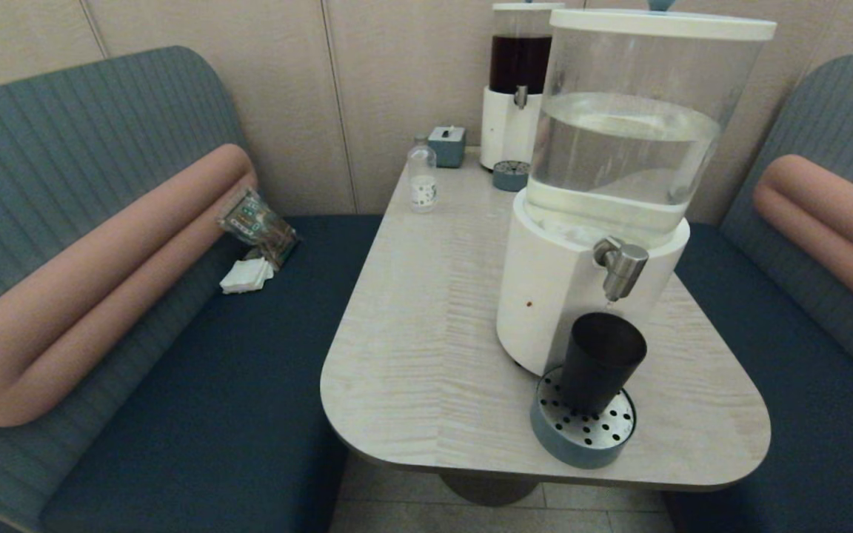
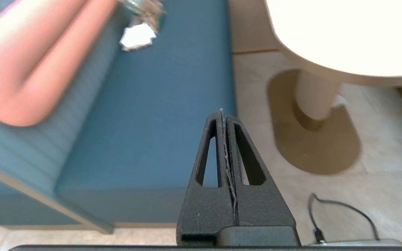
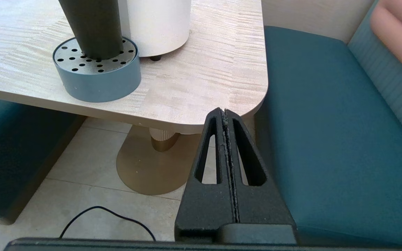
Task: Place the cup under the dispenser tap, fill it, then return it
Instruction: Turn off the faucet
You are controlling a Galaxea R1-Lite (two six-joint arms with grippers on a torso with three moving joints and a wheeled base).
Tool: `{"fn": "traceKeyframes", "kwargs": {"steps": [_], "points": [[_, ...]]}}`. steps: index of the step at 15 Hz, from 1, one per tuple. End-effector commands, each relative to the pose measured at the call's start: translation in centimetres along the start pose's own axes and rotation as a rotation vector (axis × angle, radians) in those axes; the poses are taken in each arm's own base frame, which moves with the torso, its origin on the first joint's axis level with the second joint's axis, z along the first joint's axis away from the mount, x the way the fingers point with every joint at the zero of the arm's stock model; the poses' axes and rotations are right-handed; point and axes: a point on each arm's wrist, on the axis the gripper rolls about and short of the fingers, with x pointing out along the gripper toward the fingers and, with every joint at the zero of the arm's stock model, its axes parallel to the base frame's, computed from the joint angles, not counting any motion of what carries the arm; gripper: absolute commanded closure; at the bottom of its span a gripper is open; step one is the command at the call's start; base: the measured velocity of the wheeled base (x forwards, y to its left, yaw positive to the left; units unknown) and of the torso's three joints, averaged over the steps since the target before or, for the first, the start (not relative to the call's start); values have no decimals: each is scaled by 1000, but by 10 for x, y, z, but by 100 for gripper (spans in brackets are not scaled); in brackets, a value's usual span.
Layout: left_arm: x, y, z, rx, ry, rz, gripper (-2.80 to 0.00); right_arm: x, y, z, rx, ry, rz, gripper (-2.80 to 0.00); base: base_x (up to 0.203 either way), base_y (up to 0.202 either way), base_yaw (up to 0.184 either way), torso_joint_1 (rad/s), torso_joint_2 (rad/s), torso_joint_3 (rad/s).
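The dark cup [image 1: 600, 360] [image 3: 92, 28] stands upright on the round blue drip tray [image 1: 582, 433] [image 3: 98, 78], directly below the brushed-steel dispenser tap [image 1: 623, 268] of the big white-based dispenser [image 1: 560, 296]. Its clear tank [image 1: 630, 148] holds colourless liquid. Neither arm shows in the head view. My right gripper [image 3: 224, 111] is shut and empty, low off the table's near right corner, beside the bench. My left gripper [image 2: 222, 112] is shut and empty, low over the left bench's edge and the floor.
A second dispenser with dark liquid [image 1: 517, 81], a small clear bottle [image 1: 422, 178] and a small blue box [image 1: 447, 145] stand at the table's far end. Napkins [image 1: 246, 275] and a wrapped packet [image 1: 258, 223] lie on the left bench. Cables [image 3: 110, 216] run on the floor.
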Motion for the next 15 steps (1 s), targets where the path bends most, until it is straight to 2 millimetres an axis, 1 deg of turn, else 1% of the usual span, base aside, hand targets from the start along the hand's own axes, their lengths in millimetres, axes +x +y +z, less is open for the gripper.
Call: {"fn": "traceKeyframes", "kwargs": {"steps": [1, 2, 3, 4, 5, 6, 7, 8, 9, 10, 11, 13, 14, 15], "points": [[-6, 1, 19, 2, -65, -25, 0, 1, 0, -4, -1, 12, 2, 0, 0, 0, 0, 0, 0, 0], [-15, 2, 45, 1, -126, -68, 0, 1, 0, -4, -1, 12, 2, 0, 0, 0, 0, 0, 0, 0], [-23, 5, 76, -9, -178, -102, 0, 1, 0, -4, -1, 12, 2, 0, 0, 0, 0, 0, 0, 0], [-26, 7, 105, -35, -201, -125, 0, 1, 0, -4, -1, 12, 2, 0, 0, 0, 0, 0, 0, 0], [-26, 12, 146, -79, -239, -150, 0, 1, 0, -4, -1, 12, 2, 0, 0, 0, 0, 0, 0, 0], [-22, 16, 189, -133, -277, -182, 0, 1, 0, -4, -1, 12, 2, 0, 0, 0, 0, 0, 0, 0], [-14, 20, 227, -184, -305, -221, 0, 1, 0, -4, -1, 12, 2, 0, 0, 0, 0, 0, 0, 0], [-1, 23, 260, -233, -313, -281, 0, 1, 0, -4, -1, 12, 2, 0, 0, 0, 0, 0, 0, 0], [13, 24, 281, -270, -280, -380, 0, 1, 0, -4, -1, 12, 2, 0, 0, 0, 0, 0, 0, 0], [23, 23, 294, -300, -224, -537, 0, 1, 0, -4, -1, 12, 2, 0, 0, 0, 0, 0, 0, 0], [37, 22, 301, -397, -125, -676, 0, 1, 0, -4, -1, 12, 2, 0, 0, 0, 0, 0, 0, 0], [56, 22, 312, -772, 53, -777, 0, 1, 0, -4, -1, 12, 2, 0, 0, 0, 0, 0, 0, 0], [70, 23, 316, -957, 130, -804, 0, 1, 0, -4, -1, 12, 2, 0, 0, 0, 0, 0, 0, 0], [90, 23, 318, -1134, 189, -831, 0, 1, 0, -4, -1, 12, 2, 0, 0, 0, 0, 0, 0, 0]]}}
